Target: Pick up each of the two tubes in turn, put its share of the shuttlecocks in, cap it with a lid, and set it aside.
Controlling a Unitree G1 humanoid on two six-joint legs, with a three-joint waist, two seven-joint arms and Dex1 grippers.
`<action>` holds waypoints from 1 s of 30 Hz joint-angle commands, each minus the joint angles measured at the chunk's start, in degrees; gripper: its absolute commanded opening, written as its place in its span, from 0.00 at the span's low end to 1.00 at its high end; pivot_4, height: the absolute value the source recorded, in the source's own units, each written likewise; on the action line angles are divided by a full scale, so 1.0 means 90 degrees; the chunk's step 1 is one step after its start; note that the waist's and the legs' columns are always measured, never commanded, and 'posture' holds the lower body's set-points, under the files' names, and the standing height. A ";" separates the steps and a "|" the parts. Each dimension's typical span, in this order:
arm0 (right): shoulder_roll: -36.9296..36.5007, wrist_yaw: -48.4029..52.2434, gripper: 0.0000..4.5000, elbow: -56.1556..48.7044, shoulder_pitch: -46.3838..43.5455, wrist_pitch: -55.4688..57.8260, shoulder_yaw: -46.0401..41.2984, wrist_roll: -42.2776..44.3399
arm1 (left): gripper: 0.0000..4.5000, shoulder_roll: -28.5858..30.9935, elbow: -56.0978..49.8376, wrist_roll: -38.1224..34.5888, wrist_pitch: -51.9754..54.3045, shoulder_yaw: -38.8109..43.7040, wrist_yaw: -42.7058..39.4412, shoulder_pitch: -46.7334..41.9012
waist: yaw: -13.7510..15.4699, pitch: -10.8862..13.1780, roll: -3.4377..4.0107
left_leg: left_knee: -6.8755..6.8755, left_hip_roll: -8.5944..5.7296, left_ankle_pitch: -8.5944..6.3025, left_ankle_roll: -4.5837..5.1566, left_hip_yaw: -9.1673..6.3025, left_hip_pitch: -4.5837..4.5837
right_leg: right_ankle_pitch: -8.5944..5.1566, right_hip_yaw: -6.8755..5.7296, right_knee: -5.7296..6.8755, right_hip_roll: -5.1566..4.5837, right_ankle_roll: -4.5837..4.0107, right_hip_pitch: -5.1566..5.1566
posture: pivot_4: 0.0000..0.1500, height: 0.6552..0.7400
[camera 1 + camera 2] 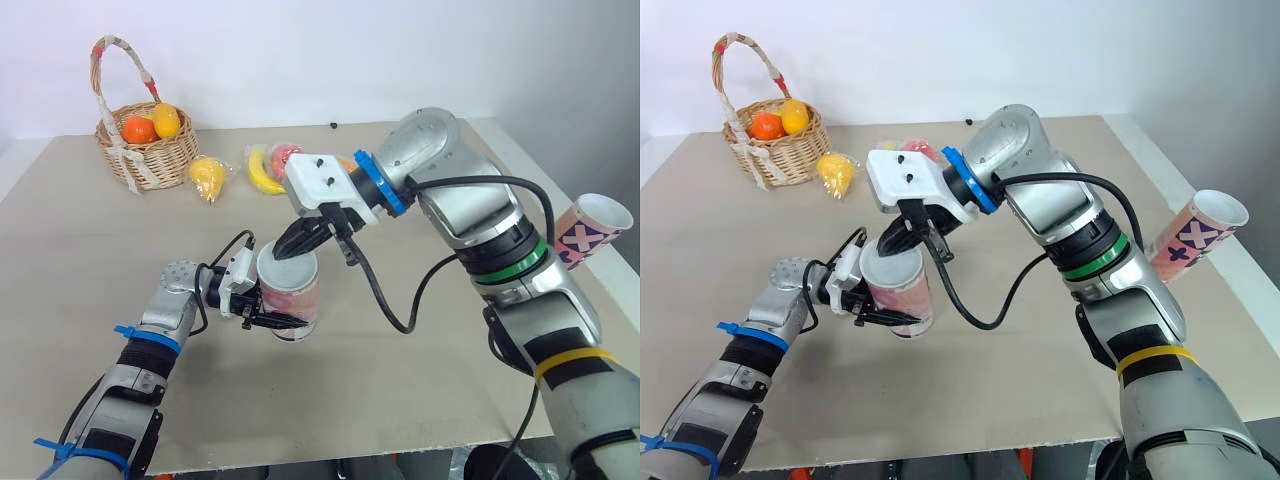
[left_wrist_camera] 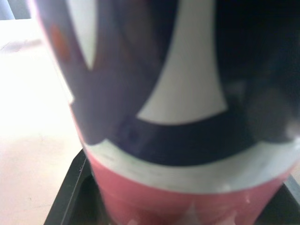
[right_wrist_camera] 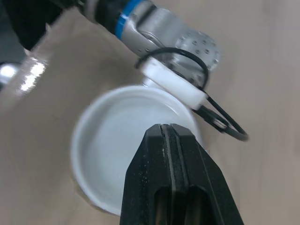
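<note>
A red and white tube (image 1: 295,300) stands upright on the table, with my left gripper (image 1: 268,318) shut around its lower part from the left. A white lid (image 3: 112,150) sits on the tube's top. My right gripper (image 1: 285,250) comes down from the right, shut with nothing between its fingers (image 3: 161,154), and its tips rest at the lid's far rim. A second tube (image 1: 592,228), pink and white with cross marks and an open white mouth, lies tilted at the table's right edge. The tube's inside is hidden under the lid.
A wicker basket (image 1: 150,150) holding orange and yellow fruit stands at the back left. Beside it lie a yellow fruit (image 1: 208,175), a banana (image 1: 262,172) and a red item (image 1: 286,155). A black cable (image 1: 385,300) hangs from my right arm.
</note>
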 commanded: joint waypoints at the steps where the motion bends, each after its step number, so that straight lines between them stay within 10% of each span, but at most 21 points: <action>1: 0.0000 0.0159 0.01 -0.0032 -0.0155 -0.0133 0.0063 -0.0092 | 0.52 0.0041 0.0371 0.0413 0.0012 -0.0116 0.0244 0.0129 | 0.0000 0.0000 0.0000 | 0.0000 0.0000 0.0000 0.0000 -0.0001 0.0000 | 0.0000 0.0000 0.0000 0.0000 0.0000 0.0001 | 1.00 0.88; 30: 0.0053 0.0681 0.01 -0.0240 0.0343 -0.0146 0.0872 -0.0250 | 0.52 0.0061 0.0106 0.0352 0.0141 -0.0041 0.0298 0.0282 | -0.0006 -0.0014 0.0004 | -0.0027 0.0001 0.0000 0.0000 0.0002 0.0024 | -0.0008 0.0000 0.0000 0.0001 -0.0009 0.0009 | 1.00 0.88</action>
